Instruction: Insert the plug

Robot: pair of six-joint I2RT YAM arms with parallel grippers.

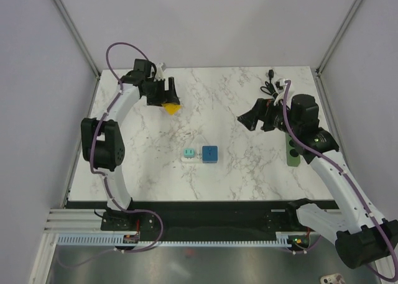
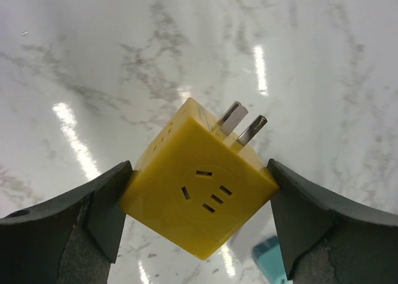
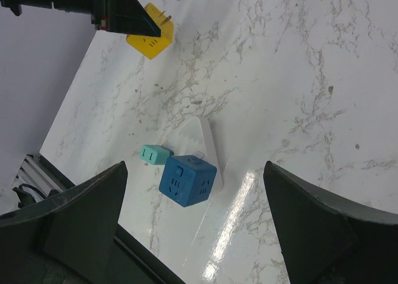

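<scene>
The plug is a yellow cube (image 2: 199, 191) with two metal prongs (image 2: 239, 125) pointing away from the camera and a socket face turned toward it. My left gripper (image 2: 199, 194) is shut on it, both dark fingers (image 2: 106, 203) pressing opposite sides. From above, the cube (image 1: 170, 108) hangs under the left gripper (image 1: 163, 97) a little left of the middle of the table. A white power strip (image 1: 193, 155) lies mid-table, carrying a small teal plug (image 1: 188, 153) and a blue cube (image 1: 209, 154). My right gripper (image 1: 252, 119) hovers open to the right, holding nothing.
A dark green strip (image 1: 292, 152) lies beside the right arm. A black cable (image 1: 271, 80) is coiled at the far right corner. The right wrist view shows the white strip (image 3: 205, 138), blue cube (image 3: 188, 181) and teal plug (image 3: 154, 154) near the table's front edge.
</scene>
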